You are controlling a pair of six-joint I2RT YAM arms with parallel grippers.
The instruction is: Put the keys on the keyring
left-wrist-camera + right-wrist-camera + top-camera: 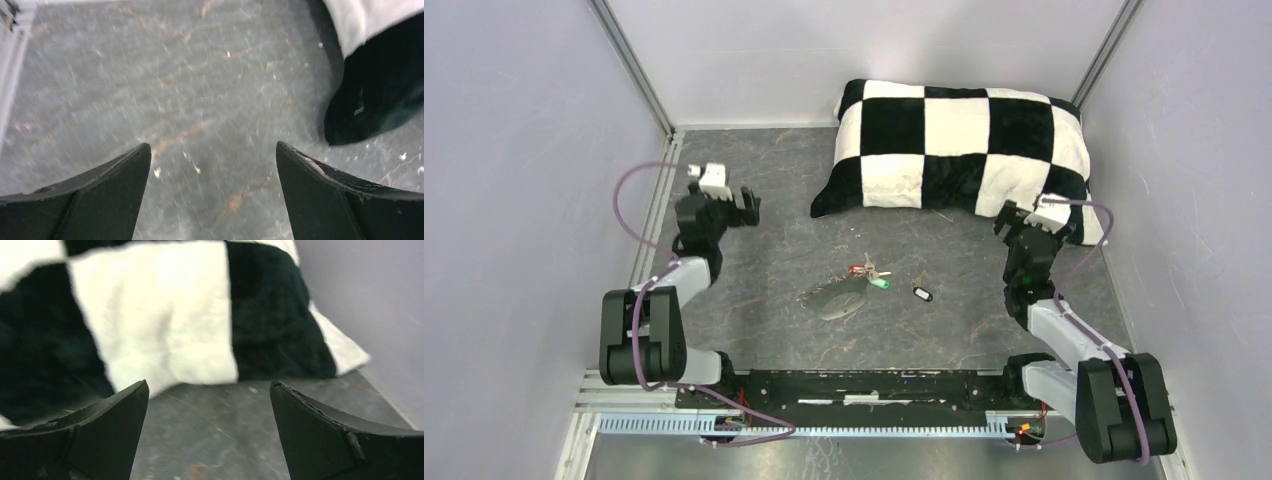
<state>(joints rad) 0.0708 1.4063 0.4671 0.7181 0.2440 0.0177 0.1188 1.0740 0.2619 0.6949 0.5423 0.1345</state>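
In the top view the keys lie mid-table: a red-tagged key [857, 268] and a green-tagged key [879, 282] close together, and a black oblong tag [922, 293] a little to their right. The flat grey-brown keyring fob [843, 304] lies just below-left of them. My left gripper [748, 205] is open and empty at the far left, well away from them. My right gripper [1008, 219] is open and empty at the pillow's lower right corner. Neither wrist view shows keys or fob; each shows open fingers [120, 175] [115, 410], the table and part of the pillow.
A black-and-white checked pillow [954, 150] fills the back right of the table; its corner shows in the left wrist view [380, 90] and it spans the right wrist view [160, 315]. Walls enclose the left, back and right. A metal rail [824, 420] runs along the near edge.
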